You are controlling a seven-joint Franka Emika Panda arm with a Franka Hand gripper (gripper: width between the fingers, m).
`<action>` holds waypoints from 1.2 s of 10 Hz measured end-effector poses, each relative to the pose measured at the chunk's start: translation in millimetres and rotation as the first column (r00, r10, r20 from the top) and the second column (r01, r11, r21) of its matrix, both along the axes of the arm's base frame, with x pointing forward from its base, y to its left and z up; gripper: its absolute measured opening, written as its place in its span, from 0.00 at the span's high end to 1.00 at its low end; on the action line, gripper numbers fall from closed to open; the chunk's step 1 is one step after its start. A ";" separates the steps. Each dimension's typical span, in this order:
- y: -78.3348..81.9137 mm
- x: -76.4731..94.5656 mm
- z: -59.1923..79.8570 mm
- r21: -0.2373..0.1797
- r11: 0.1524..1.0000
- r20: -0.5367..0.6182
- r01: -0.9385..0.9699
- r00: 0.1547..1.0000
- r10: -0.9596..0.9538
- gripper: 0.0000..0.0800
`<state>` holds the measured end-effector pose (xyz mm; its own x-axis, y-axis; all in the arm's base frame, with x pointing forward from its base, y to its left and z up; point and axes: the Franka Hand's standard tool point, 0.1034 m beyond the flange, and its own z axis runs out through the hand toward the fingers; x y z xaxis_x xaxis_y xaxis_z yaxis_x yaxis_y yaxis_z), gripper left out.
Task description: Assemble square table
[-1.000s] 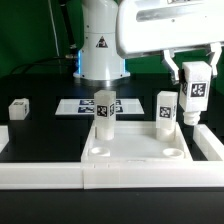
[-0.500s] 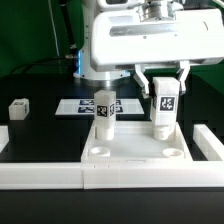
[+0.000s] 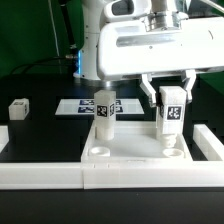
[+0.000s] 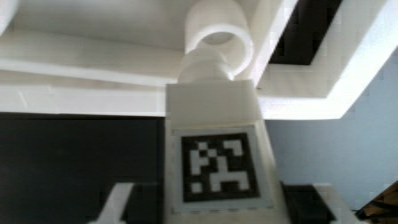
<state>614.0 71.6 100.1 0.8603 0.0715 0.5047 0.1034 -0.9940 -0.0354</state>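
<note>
As seen in the exterior view, a leg (image 3: 172, 115) is held upright by the gripper (image 3: 168, 98), whose fingers (image 3: 148, 93) are clamped on its upper part, one on each side. Directly below the fingers lies the slab (image 3: 135, 150), and the leg's lower end is at a corner socket (image 3: 176, 152); whether it is seated cannot be told. A second leg (image 3: 104, 108) stands upright on the slab, to the exterior view's left of the fingers. A third leg (image 3: 18, 108) lies on the table (image 3: 40, 135), well apart from them, farther left.

When the wrist view is taken, the held leg (image 4: 214, 150) is seen between the fingers (image 4: 118, 205), its tag facing the camera. Just beyond its tip a round socket (image 4: 222, 45) is seen in the slab (image 4: 107, 80).
</note>
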 end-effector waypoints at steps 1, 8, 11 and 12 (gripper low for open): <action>0.2 -1.0 -3.4 0.000 1.000 -0.004 0.000 1.000 0.000 0.63; 6.4 -0.1 -8.2 0.000 1.000 -0.004 -0.009 1.000 0.009 0.63; 6.7 1.8 -10.7 0.001 1.000 -0.005 -0.009 1.000 0.009 0.63; 7.9 1.8 -14.1 0.001 1.000 -0.009 -0.010 1.000 0.010 0.63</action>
<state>615.8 79.5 86.1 0.8639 0.0795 0.4974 0.1131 -0.9929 -0.0378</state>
